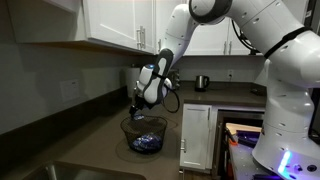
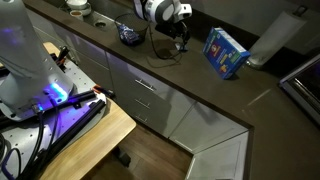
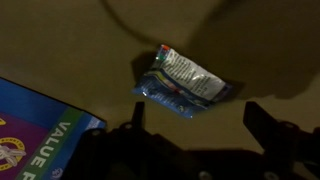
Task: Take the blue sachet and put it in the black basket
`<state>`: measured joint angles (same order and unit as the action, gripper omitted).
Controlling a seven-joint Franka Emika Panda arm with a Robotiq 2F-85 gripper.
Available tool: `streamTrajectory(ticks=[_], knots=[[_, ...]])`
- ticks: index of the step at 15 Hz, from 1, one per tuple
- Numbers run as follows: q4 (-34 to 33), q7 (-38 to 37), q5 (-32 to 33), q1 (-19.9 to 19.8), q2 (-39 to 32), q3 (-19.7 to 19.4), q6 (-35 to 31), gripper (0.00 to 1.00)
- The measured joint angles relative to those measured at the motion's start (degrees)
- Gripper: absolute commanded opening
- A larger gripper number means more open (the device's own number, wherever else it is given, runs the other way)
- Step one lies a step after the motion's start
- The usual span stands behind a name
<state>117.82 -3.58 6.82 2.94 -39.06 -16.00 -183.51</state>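
The blue sachet [image 3: 185, 82], blue and white with small print, lies flat on the dark counter in the wrist view. My gripper [image 3: 197, 120] is open and empty. It hangs above the counter, and the sachet lies just beyond the gap between its fingers. In both exterior views the gripper [image 1: 137, 102] [image 2: 183, 37] points down at the counter. The black wire basket [image 1: 126, 124] [image 2: 130, 36] stands on the counter next to the gripper and holds something blue. I can just make out the sachet in the second exterior view.
A blue box [image 2: 225, 52] [image 3: 40, 135] lies on the counter close to the sachet. A paper towel roll [image 2: 275, 40] stands beyond it. A metal kettle [image 1: 201, 82] stands by the back wall. A sink [image 1: 80, 172] lies at the counter's near end.
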Motion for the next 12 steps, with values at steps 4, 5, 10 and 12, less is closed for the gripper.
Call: streamTrajectory(ticks=[4,5,10,12], knots=[[-5.2,0.0,0.0,0.3,-4.8,-2.0,2.4,0.54],[-6.3,0.0,-0.1,0.2,-5.6,-2.0,3.2,0.46],[-10.3,-0.1,-0.3,-0.6,-5.9,-1.7,10.7,0.16],[-11.0,-0.3,-0.3,-0.5,-5.5,-1.9,13.4,0.08]])
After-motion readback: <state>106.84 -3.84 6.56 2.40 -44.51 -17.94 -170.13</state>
